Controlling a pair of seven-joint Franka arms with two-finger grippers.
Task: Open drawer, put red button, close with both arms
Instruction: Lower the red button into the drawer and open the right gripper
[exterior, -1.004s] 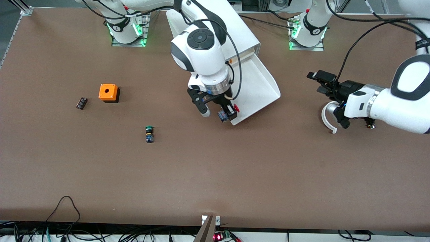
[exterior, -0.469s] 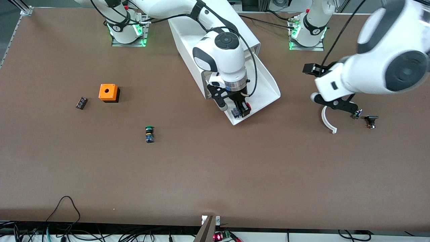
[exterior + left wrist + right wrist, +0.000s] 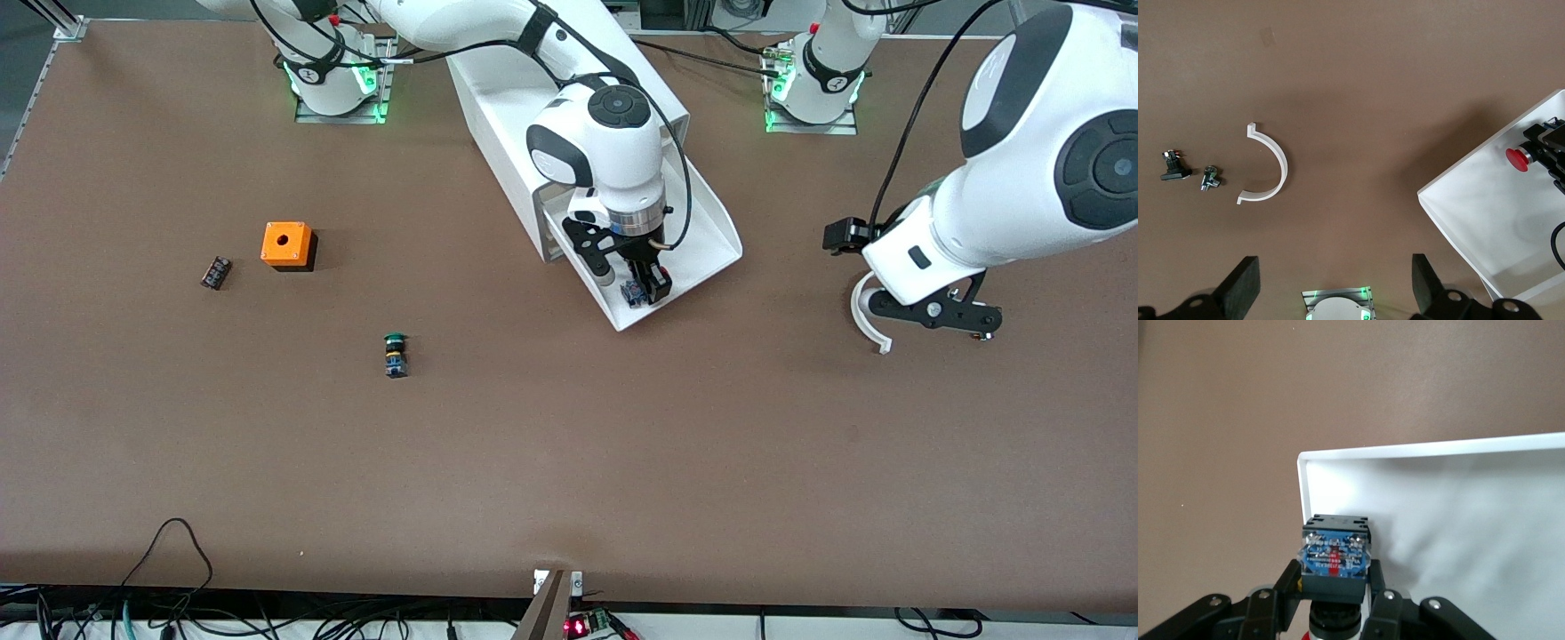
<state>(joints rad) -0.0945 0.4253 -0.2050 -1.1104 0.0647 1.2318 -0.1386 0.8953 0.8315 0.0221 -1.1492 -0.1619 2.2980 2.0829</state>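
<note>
The drawer (image 3: 702, 240) stands pulled out of the white cabinet (image 3: 498, 133) as a shallow white tray. My right gripper (image 3: 636, 284) is shut on the red button (image 3: 633, 293) and holds it over the tray's corner closest to the front camera. In the right wrist view the red button (image 3: 1335, 553) shows its blue block base between the fingers (image 3: 1288, 583), above the drawer (image 3: 1458, 520). The left wrist view shows the red cap (image 3: 1518, 159) over the tray (image 3: 1485, 220). My left gripper (image 3: 938, 313) (image 3: 1333, 287) hangs open and empty over the table toward the left arm's end.
A white curved piece (image 3: 867, 320) (image 3: 1271, 160) lies under the left gripper, with two small dark parts (image 3: 1175, 167) (image 3: 1210, 179) beside it. A green-capped button (image 3: 395, 354), an orange box (image 3: 287, 244) and a small black part (image 3: 215, 272) lie toward the right arm's end.
The right gripper carried the red button from just outside the tray's edge to over its corner. The left arm shifted a little and its gripper still hangs over the curved piece.
</note>
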